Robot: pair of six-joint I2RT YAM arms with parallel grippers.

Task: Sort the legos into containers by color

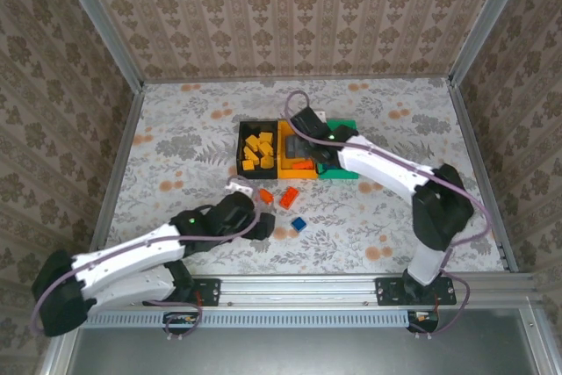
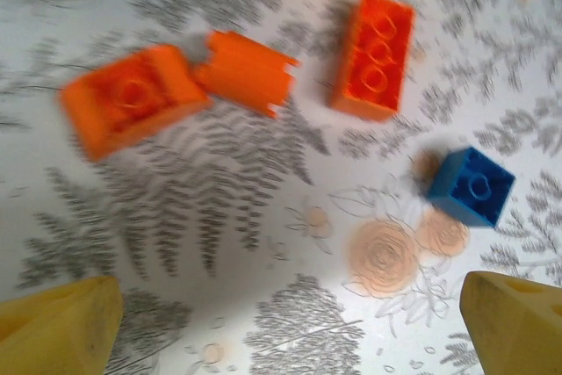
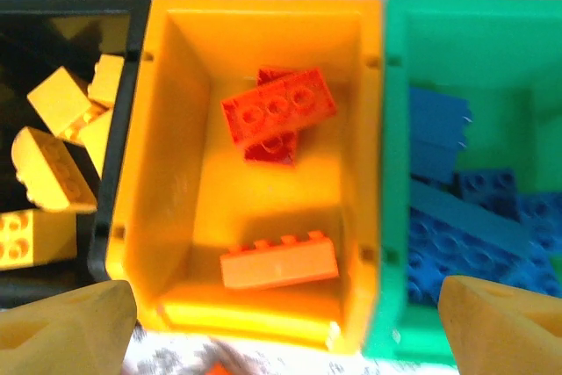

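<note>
Inspected counter: floral surface, carries everything. 
Three containers joined in row, upper centre of top view. 
black bin holds yellow-orange legos; orange-yellow bin holds red-orange; green bin holds blue. Colour sorting consistent. 
My right fingers: spread wide, nothing between, hanging above orange-yellow bin. Position suits red-orange drop. 
My left fingers: released, empty, low over counter, bracketing loose pieces, likely for pick. 
Loose: three red-orange legos, upper frame; blue brick, right. Task judged unfinished.

Floral table: joined bins, loose orange bricks, blue brick.
</note>
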